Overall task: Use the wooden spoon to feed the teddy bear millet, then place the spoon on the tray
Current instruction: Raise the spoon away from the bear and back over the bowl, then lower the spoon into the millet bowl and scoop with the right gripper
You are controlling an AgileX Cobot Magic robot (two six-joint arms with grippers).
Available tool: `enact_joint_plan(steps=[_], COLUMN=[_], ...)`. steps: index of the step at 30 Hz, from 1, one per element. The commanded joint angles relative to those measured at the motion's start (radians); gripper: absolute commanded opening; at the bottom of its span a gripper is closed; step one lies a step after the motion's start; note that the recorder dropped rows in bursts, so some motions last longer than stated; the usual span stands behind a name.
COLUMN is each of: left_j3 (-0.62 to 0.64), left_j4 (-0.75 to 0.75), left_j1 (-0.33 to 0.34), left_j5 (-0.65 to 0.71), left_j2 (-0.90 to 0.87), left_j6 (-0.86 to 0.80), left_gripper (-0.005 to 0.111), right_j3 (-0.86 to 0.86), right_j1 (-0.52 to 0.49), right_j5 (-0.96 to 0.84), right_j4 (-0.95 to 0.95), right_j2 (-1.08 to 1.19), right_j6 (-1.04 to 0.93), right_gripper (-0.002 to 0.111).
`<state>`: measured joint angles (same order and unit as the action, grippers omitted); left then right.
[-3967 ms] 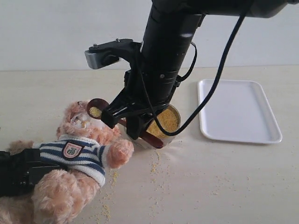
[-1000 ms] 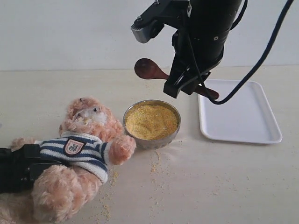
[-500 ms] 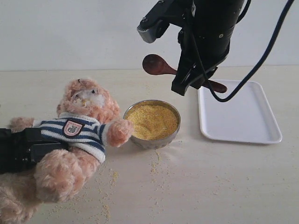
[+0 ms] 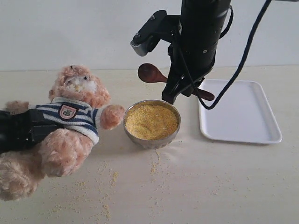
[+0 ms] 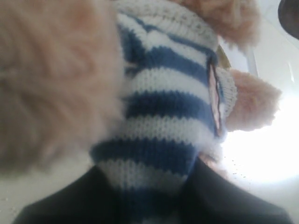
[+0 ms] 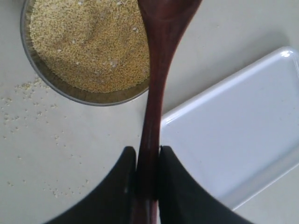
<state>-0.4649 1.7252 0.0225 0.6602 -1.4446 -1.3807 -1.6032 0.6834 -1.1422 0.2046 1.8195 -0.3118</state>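
One badge (image 4: 67,112), illegible, left hand (image 4: 29,131) clasping teddy bear (image 4: 77,87), right hand (image 6: 147,157) pinching wooden spoon (image 6: 157,79)

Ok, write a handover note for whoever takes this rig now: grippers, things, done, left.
Left gripper: shut on the fluffy pinkish-tan teddy bear at its striped torso, propping it beside the round metal bowl of yellow millet.
Right gripper: shut on the dark wooden spoon by its handle, in the air near bowl and white rectangular tray.
Done: feeding, apparently; spoon looks empty.
Left: set spoon on tray, release.
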Motion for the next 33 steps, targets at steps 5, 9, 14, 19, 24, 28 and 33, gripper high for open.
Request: enact_joint_plan(steps=[5, 9, 14, 19, 24, 28, 33], left_j3=[-0.088, -0.116, -0.132, -0.140, -0.157, -0.159, -0.173], left_j4=[0.019, 0.019, 0.019, 0.019, 0.019, 0.019, 0.019], left_j1=[-0.008, -0.008, -0.008, -0.008, -0.008, -0.008, -0.008], left_j5=[0.091, 0.153, 0.208, 0.208, 0.202, 0.142, 0.085], left_j2=[-0.104, -0.153, -0.198, -0.205, -0.205, -0.203, -0.183], left_j6=[0.049, 0.049, 0.078, 0.116, 0.141, 0.197, 0.211], left_gripper=[0.005, 0.005, 0.005, 0.005, 0.005, 0.005, 0.005], right_j3=[-0.002, -0.002, -0.002, -0.002, -0.002, -0.002, -0.002], right_j1=[-0.006, -0.006, -0.006, -0.003, -0.001, 0.005, 0.005], right_j5=[0.027, 0.038, 0.030, 0.020, 0.021, 0.022, 0.034], right_j4=[0.035, 0.045, 0.072, 0.111, 0.128, 0.133, 0.146], right_j2=[0.033, 0.059, 0.121, 0.143, 0.147, 0.147, 0.147], right_j6=[-0.016, -0.065, -0.090, -0.090, -0.090, -0.094, -0.094], right_gripper=[0.000, 0.000, 0.000, 0.000, 0.000, 0.000, 0.000])
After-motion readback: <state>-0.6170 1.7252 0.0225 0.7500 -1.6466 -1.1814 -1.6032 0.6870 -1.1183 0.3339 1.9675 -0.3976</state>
